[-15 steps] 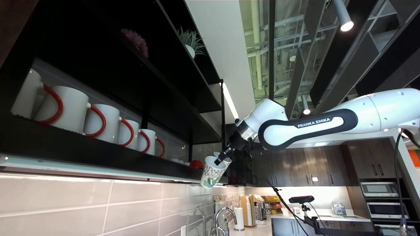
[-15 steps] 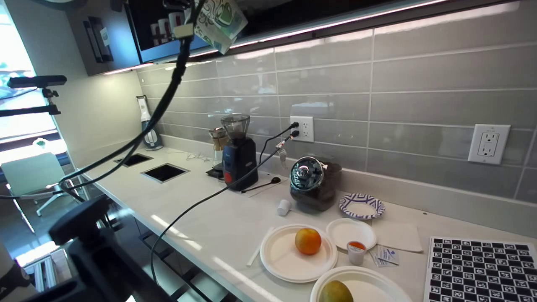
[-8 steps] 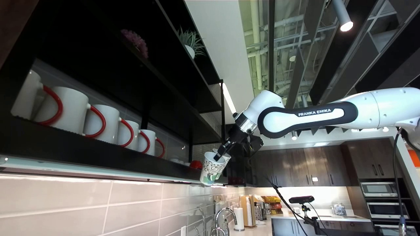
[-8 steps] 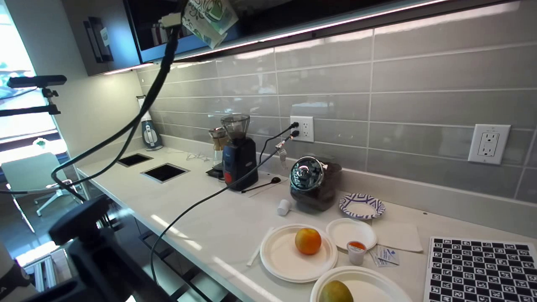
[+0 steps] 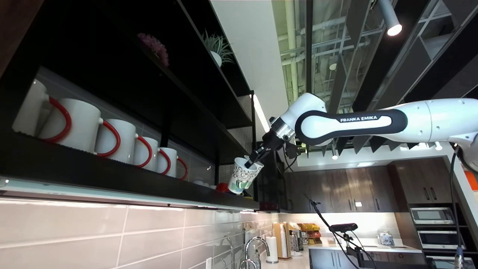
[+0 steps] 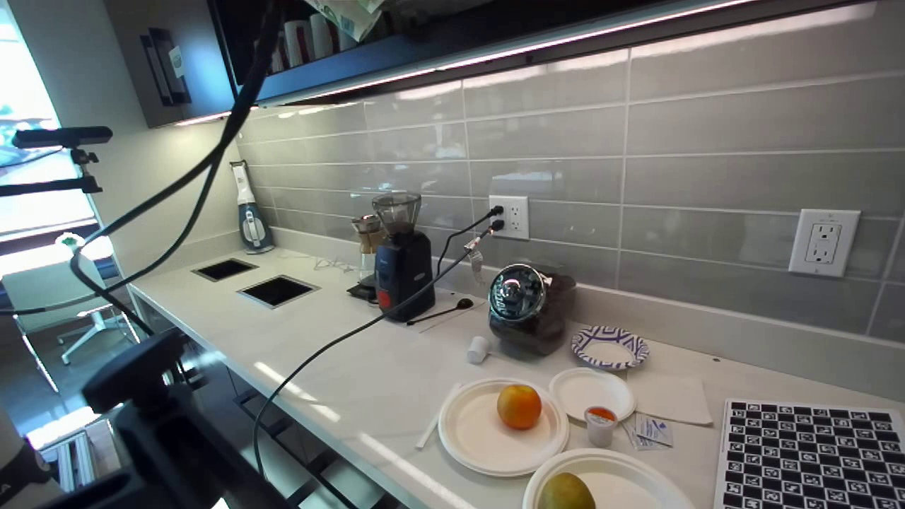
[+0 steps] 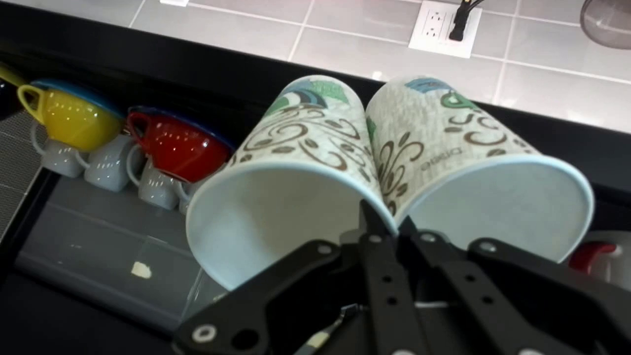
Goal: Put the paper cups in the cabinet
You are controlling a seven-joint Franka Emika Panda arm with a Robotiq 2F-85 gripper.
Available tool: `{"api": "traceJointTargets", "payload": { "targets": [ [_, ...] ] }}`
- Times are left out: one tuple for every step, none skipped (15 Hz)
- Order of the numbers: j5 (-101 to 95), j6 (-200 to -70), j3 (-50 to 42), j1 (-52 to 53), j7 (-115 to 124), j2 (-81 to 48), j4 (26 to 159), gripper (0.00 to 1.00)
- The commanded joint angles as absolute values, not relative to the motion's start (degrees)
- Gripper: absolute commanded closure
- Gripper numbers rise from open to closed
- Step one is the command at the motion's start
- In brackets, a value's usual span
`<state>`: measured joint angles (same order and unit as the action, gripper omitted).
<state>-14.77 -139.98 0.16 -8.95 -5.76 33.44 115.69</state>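
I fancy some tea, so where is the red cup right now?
In the wrist view, the red cup shows left of centre in the cabinet, between the yellow cup and the paper cups held by the claw.

I see a glossy tiled wall behind the pale bench, and an office chair near a bright window. In an exterior view I get wood-fronted cupboards at the far end, with exposed pipes and a lit cylindrical spotlight overhead.
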Motion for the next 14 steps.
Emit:
{"api": "traceJointTargets", "payload": {
  "targets": [
    [-11.98,-134.05,-1.54,-6.39,-5.95,30.36,107.74,0.98],
    [-10.82,-131.79,-1.94,-5.75,-5.89,29.56,105.85,0.98],
    [-9.84,-129.30,-2.20,-5.42,-5.60,28.27,103.45,0.98],
    [-9.30,-127.85,-2.36,-5.31,-5.23,27.33,101.89,0.98],
    [-8.67,-125.95,-2.56,-5.13,-5.07,25.88,99.57,0.98],
    [-8.10,-124.38,-2.73,-5.07,-4.85,24.51,97.56,0.98],
    [-7.88,-122.94,-2.76,-5.21,-4.45,23.00,95.40,0.98],
    [-7.42,-121.79,-3.07,-5.07,-4.52,21.50,93.44,0.98],
    [-7.13,-120.40,-3.20,-4.99,-4.45,19.96,91.33,0.98],
    [-6.71,-119.66,-3.42,-4.87,-4.49,18.55,89.72,0.98],
    [-6.15,-118.71,-3.57,-4.62,-4.69,17.29,88.09,0.98],
    [-5.79,-118.04,-3.66,-4.50,-4.85,15.90,86.47,0.98],
    [-5.01,-116.88,-3.82,-4.18,-5.34,14.66,84.88,0.98],
    [-4.75,-116.29,-3.75,-4.05,-5.39,13.45,83.39,0.98]
  ]
}}
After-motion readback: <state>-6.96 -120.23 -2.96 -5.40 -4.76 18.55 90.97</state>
